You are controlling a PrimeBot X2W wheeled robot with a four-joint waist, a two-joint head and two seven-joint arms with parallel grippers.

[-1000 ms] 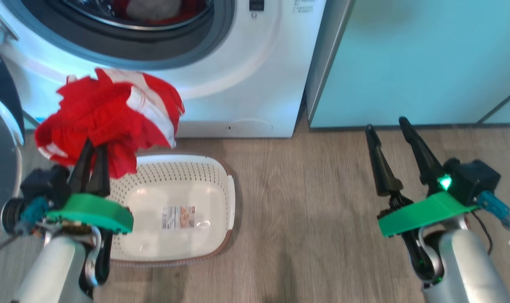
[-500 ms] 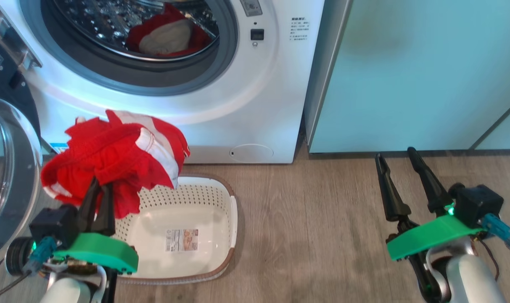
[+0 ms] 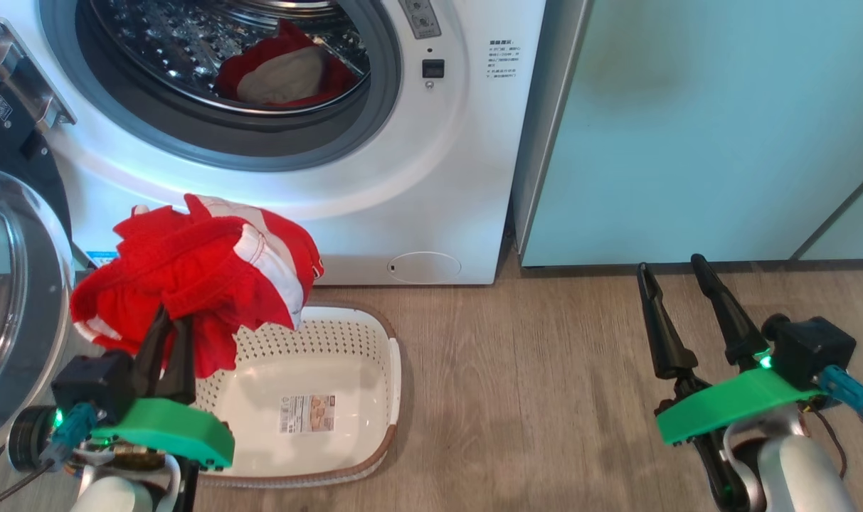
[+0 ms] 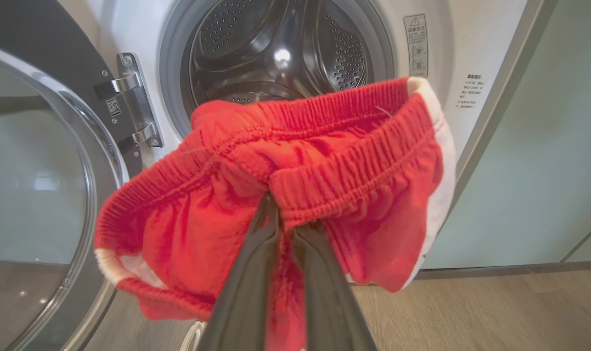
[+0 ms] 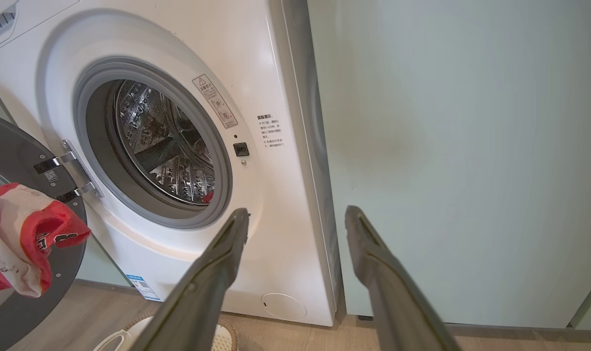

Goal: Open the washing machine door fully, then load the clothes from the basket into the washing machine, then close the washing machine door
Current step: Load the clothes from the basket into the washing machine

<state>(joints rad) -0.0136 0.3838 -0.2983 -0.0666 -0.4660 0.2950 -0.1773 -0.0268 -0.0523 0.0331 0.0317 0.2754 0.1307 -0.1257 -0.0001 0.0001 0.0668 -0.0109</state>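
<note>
Pinching a fold of the one bright red fabric garment with white stripes and trim (image 3: pixel 189 277) (image 4: pixel 324 161), the left gripper (image 3: pixel 173 327) (image 4: pixel 285 214) has its two dark fingers pressed nearly together on the elastic waistband. It holds the garment off the floor, above the left end of the basket and in front of the washer's lower front. Its partner, the right gripper (image 3: pixel 670 264) (image 5: pixel 297 213), stands spread wide with nothing between its two fingers, over the grey wood-look floor (image 3: pixel 545 391) before the pale green cabinet (image 3: pixel 687 128).

One rounded rectangular cream-white plastic basket with perforated sides and a brown rim (image 3: pixel 331 334) sits on the floor against the one big white front-loading washing machine (image 3: pixel 431 178). The large round door with a black rim and clear glass bowl (image 3: pixel 47 284) (image 4: pixel 88 195) is swung open to the left on its steel hinge (image 4: pixel 134 97). A second red bundle with a pale patch (image 3: pixel 282 71) lies inside the steel drum.

Five labels can be counted: a printed sticker on the basket's bottom (image 3: pixel 304 412), a blue label (image 5: pixel 143 287) low on the washer, a warning sticker with a red triangle (image 4: pixel 416 44), a small QR-code label by the door hinge, and a block of small dark text (image 3: pixel 501 57). None is legible. The garment's black lettering (image 5: pixel 51 236) is also unreadable.
</note>
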